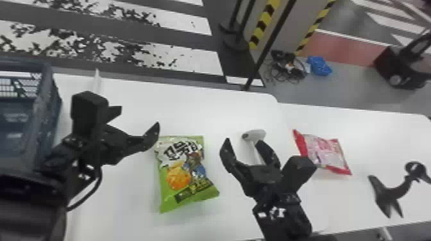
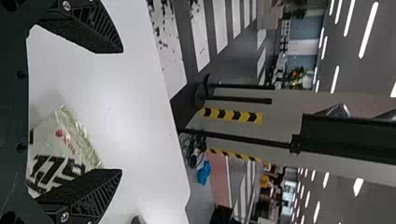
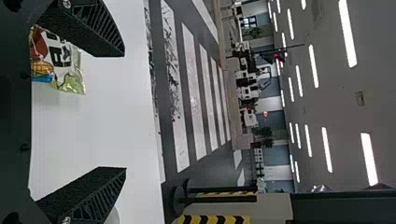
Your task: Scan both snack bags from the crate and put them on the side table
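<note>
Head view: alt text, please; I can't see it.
A green snack bag lies on a white table between the robot's left gripper and right gripper, both with jaws open. A red snack bag lies on the side table to the right, and a blue-grey crate stands at the left edge.

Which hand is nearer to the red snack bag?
Right. The right hand is left of the red snack bag; the left hand is farther left, past the green bag.

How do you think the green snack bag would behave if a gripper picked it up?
The green snack bag looks puffed, so it would probably give and crinkle when squeezed. Its shiny film might slip a little, and the flat edges would likely bend.
</note>
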`<state>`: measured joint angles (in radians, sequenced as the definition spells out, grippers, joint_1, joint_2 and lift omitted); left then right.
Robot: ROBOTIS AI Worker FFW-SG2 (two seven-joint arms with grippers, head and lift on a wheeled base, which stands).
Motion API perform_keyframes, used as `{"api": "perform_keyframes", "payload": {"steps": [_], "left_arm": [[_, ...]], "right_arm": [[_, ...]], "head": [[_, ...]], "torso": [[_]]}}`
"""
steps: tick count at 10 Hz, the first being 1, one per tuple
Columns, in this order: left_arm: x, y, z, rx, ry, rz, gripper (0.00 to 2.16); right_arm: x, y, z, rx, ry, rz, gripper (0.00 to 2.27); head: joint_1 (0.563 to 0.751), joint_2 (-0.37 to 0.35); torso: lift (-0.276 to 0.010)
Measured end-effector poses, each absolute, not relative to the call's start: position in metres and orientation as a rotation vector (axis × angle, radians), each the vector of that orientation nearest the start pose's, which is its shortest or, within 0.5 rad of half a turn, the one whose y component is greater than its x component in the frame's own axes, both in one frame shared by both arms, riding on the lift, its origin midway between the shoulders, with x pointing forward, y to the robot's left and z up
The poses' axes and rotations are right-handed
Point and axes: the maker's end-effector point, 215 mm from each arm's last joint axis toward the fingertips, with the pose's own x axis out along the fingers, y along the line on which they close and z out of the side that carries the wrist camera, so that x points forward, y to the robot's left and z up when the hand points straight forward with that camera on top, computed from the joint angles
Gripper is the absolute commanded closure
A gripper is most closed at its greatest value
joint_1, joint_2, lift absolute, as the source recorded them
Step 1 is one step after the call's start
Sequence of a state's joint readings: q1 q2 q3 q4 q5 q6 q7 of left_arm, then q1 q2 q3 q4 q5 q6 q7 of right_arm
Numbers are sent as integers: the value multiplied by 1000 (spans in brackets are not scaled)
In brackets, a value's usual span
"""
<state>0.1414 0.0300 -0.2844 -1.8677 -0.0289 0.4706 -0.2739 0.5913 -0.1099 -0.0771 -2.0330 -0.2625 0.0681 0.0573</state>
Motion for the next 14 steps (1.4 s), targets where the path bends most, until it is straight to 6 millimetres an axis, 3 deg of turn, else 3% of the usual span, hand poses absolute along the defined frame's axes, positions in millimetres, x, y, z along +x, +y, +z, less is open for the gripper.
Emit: {"api": "perform_keyframes", "payload": {"steps": [3, 6, 8, 11, 14], "left_arm": [[499, 121, -373, 40, 263, -347, 83], [484, 189, -353, 22, 198, -227, 83], [476, 205, -357, 15, 208, -204, 87], [472, 204, -365, 10, 223, -207, 87], [471, 202, -366, 9, 226, -212, 87]], "right_arm": [[400, -247, -430, 219, 348, 111, 49], [377, -236, -467, 381, 556, 196, 49], [358, -227, -482, 530, 684, 250, 49], [339, -219, -496, 685, 813, 312, 49], [337, -218, -512, 760, 866, 322, 49]], "head": [[695, -160], [695, -74], [695, -33], [695, -22], [695, -22]], "torso": [[-87], [-87], [-87], [-87], [-87]]}}
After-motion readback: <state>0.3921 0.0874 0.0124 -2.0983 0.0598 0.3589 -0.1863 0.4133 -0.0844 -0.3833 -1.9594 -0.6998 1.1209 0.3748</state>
